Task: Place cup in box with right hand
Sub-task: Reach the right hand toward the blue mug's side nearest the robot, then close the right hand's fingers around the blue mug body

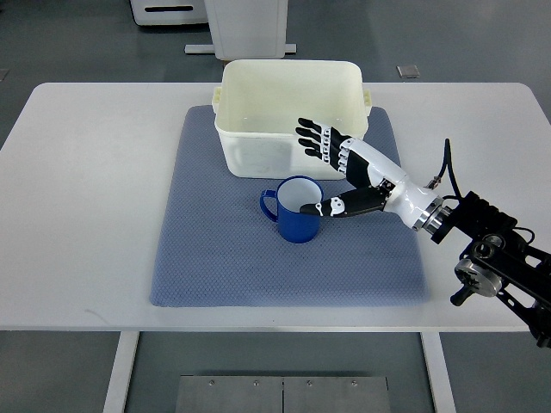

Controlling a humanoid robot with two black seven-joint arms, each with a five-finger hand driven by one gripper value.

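A blue cup with a white inside stands upright on the blue-grey mat, its handle pointing left. Just behind it stands a white plastic box, open on top. My right hand comes in from the right edge and hovers at the cup's right side. Its fingers are spread toward the box's front wall and its thumb lies at the cup's right rim. It grasps nothing. The left arm does not show.
The mat lies on a white table. A white cabinet base stands on the floor behind the table. My right forearm reaches over the table's right front part.
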